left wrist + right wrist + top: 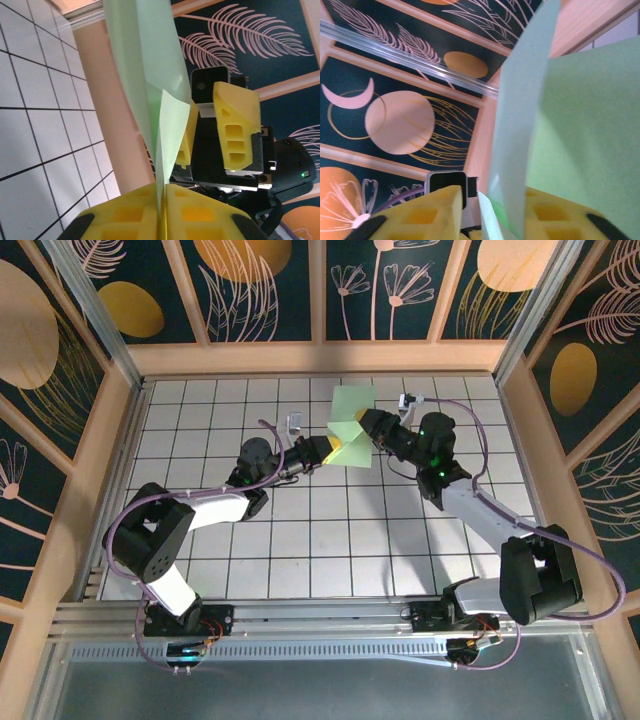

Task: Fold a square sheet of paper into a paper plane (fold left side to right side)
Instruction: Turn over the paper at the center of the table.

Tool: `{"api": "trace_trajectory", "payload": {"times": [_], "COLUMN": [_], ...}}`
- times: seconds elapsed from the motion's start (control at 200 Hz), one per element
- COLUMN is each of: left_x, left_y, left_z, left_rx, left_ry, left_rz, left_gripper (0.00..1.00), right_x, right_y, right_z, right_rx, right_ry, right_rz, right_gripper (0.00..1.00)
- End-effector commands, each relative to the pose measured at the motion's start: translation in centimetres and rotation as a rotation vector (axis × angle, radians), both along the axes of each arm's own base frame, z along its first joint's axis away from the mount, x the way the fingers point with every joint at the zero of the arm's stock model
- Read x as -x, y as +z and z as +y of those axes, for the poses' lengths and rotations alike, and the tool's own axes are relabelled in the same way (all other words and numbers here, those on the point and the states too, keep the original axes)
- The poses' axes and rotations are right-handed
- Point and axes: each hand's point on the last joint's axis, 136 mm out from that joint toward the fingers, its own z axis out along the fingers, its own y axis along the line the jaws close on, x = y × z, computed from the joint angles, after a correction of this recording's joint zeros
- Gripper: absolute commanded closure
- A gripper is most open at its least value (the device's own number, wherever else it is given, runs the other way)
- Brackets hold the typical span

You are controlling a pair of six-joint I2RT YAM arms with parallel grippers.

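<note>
The square sheet of paper point(355, 405), pale green and partly folded, hangs in the air over the far middle of the table between both grippers. My left gripper point(328, 451) is shut on its lower edge; in the left wrist view the two yellow fingers point(125, 217) press flat together on the paper point(145, 60), which rises upright from them. My right gripper point(369, 428) stands at the sheet's right side, open. In the right wrist view the paper point(580, 125) runs between its parted yellow fingers point(420, 217) and lies against the right one. The right gripper point(210, 145) faces the left wrist camera, jaws apart.
White grid tiles point(330, 530) cover the table, ringed by a wooden frame point(320, 358) and dark patterned walls. A metal rail point(320, 615) crosses the near edge by the arm bases. Both arms reach in toward the far middle.
</note>
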Motion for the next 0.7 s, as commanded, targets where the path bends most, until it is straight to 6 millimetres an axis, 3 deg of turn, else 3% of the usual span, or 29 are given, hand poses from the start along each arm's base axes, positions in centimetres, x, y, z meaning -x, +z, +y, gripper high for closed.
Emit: {"api": "trace_trajectory", "payload": {"times": [0.0,0.13,0.275,0.295,0.536,0.691], "left_x": [0.2,0.3,0.1,0.2,-0.1,0.2], "left_y": [0.8,-0.8,-3.7,-4.7,-7.1,-8.1], "left_z": [0.1,0.3,1.4,1.9,7.3,11.0], "left_rx": [-0.041,-0.168,-0.463,-0.524,-1.056,-1.435], "left_ry": [0.007,0.005,0.010,0.012,0.051,0.092], "left_rz": [-0.040,-0.023,-0.013,-0.001,-0.006,0.023], "left_gripper": [0.93,1.00,1.00,1.00,1.00,1.00], "right_x": [0.2,-0.3,-0.5,-0.5,0.5,0.7], "right_y": [0.5,-1.3,-4.1,-4.5,-8.7,-10.2], "right_z": [-1.0,-3.3,-7.9,-8.7,-15.8,-17.5], "right_rx": [0.097,0.298,0.592,0.634,1.005,1.064], "right_ry": [-0.051,-0.152,-0.315,-0.338,-0.529,-0.578], "right_rz": [-0.045,-0.025,0.039,0.047,0.177,0.221], "right_gripper": [0.61,0.45,0.27,0.24,0.06,0.01]}}
